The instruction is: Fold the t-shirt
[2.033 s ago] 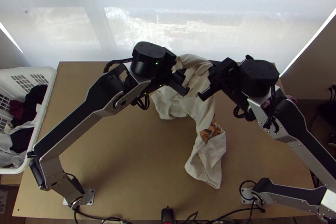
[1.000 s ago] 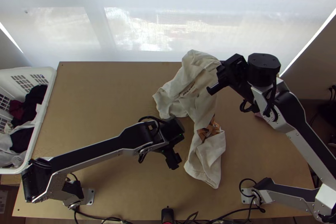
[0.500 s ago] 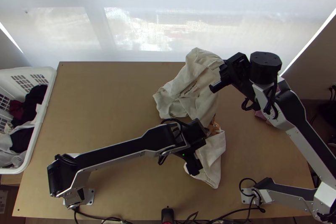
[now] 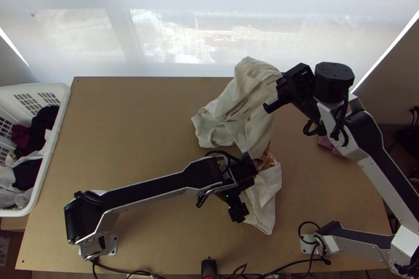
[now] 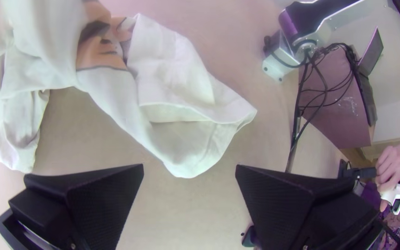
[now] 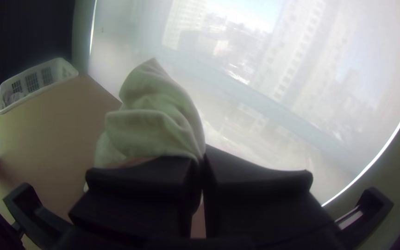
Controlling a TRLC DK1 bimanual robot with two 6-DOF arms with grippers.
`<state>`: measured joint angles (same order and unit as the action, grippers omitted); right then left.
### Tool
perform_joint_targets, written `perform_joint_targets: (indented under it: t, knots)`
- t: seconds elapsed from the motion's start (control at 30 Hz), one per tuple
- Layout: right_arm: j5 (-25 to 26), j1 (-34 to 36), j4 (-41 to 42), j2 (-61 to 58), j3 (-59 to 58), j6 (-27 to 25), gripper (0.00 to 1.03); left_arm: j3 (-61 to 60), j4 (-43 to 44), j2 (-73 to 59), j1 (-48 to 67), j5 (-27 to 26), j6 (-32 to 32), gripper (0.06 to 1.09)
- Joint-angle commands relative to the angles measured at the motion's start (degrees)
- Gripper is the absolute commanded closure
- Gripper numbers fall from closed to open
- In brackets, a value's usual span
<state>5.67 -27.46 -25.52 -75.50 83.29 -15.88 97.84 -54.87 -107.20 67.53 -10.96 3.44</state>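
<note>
While the pale t-shirt (image 4: 250, 116) lies bunched from one o'clock to four on the table (image 4: 131, 132), my right gripper (image 4: 277, 93), at one, is clamped on its far end. My left gripper (image 4: 238, 213), at five, has its fingers apart near the lower part. A white basket (image 4: 59, 124) sits at nine.

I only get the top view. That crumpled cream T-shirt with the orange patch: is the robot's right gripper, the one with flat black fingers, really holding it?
Observer: Yes. In the right wrist view, the right gripper is shut on the crumpled cream T-shirt, which bunches up right at the fingertips.
Operator: And the other one?
Observer: Not holding anything. In the left wrist view, the two broad black fingers of the left gripper are wide apart, and the shirt's end lies beyond them on the table.
</note>
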Motion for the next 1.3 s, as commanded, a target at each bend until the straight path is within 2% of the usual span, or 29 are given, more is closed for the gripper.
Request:
perform_joint_targets:
  t: [0.0, 0.53, 0.6, 0.67, 0.7, 0.9, 1.03, 1.17, 1.27]
  knots:
    - [-0.3, 0.2, 0.2, -0.1, 0.2, 0.4, 1.0, -4.2, -1.3, 1.3, 0.1, -0.1, 0.2, 0.12]
    - [-0.6, 0.2, -0.3, 0.0, 0.4, 0.2, 1.0, -4.9, 4.2, -5.1, 0.0, -0.1, 1.5, 0.12]
    - [-0.6, 0.2, -0.3, 0.0, 0.4, 0.2, 1.0, -5.1, 4.7, -6.0, -0.1, -0.5, 1.5, 0.19]
    - [-0.6, 0.2, -0.3, 0.0, 0.4, 0.2, 1.0, -6.0, 6.0, -6.4, -0.1, -1.3, 1.5, 0.2]
    - [-0.6, 0.2, -0.3, 0.0, 0.4, 0.2, 1.0, -6.3, 6.4, -6.6, -0.1, -1.5, 1.4, 0.23]
    - [-0.6, 0.3, -0.5, 0.0, 0.3, 0.2, 1.0, -6.4, 7.7, -7.9, -0.6, -6.4, 0.3, 0.57]
    - [-0.7, 0.4, -0.5, 0.1, 0.4, 0.2, 1.0, -6.4, 8.6, -7.9, -1.3, -7.8, -0.6, 0.9]
    - [-0.7, 0.4, -0.5, 0.3, 0.4, 0.2, 1.0, -6.5, 8.6, -7.1, -2.7, -7.8, -0.6, 1.02]
    - [-0.7, 0.4, -0.5, 0.4, 0.4, 0.3, 1.0, -7.1, 8.6, -6.0, -3.6, -7.8, -0.5, 1.05]
